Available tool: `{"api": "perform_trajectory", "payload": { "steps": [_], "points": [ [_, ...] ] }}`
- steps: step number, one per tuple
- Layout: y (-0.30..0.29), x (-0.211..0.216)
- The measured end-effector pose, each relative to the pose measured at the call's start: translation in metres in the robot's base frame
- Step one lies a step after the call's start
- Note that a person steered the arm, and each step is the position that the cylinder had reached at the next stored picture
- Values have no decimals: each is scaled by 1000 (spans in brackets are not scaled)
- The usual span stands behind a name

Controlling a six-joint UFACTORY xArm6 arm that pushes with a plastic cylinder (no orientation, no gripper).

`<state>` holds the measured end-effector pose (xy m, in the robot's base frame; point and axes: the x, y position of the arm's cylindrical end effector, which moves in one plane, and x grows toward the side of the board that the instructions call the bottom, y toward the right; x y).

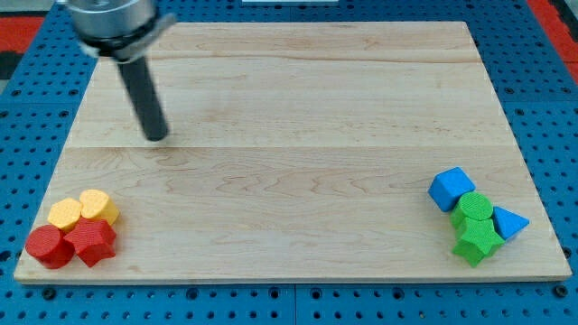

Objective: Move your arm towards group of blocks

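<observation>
Our tip (157, 137) rests at ten o'clock on the counter (298, 99); no hand shows. At seven o'clock huddle yellow blocks (83, 209) and red blocks (72, 244); at four, the blue cube (451, 188), green blocks (475, 227), blue triangle (508, 222)

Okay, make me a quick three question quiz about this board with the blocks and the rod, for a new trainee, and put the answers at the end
1. True or false: my tip is touching the red star block.
2. Multiple choice: which colours make up the cluster at the view's bottom right? A) red and yellow B) blue and green C) blue and red
3. Fill in: the yellow blocks sit just above the ____ blocks at the view's bottom left.

Key:
1. False; my tip stands apart in the view's upper left, on the bare wooden board.
2. B; a blue cube, a blue triangle and green blocks.
3. red
</observation>
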<state>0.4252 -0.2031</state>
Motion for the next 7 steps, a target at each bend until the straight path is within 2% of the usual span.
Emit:
{"api": "perform_trajectory", "payload": {
  "steps": [2,7],
  "points": [
    [-101,17],
    [-99,33]
  ]
}}
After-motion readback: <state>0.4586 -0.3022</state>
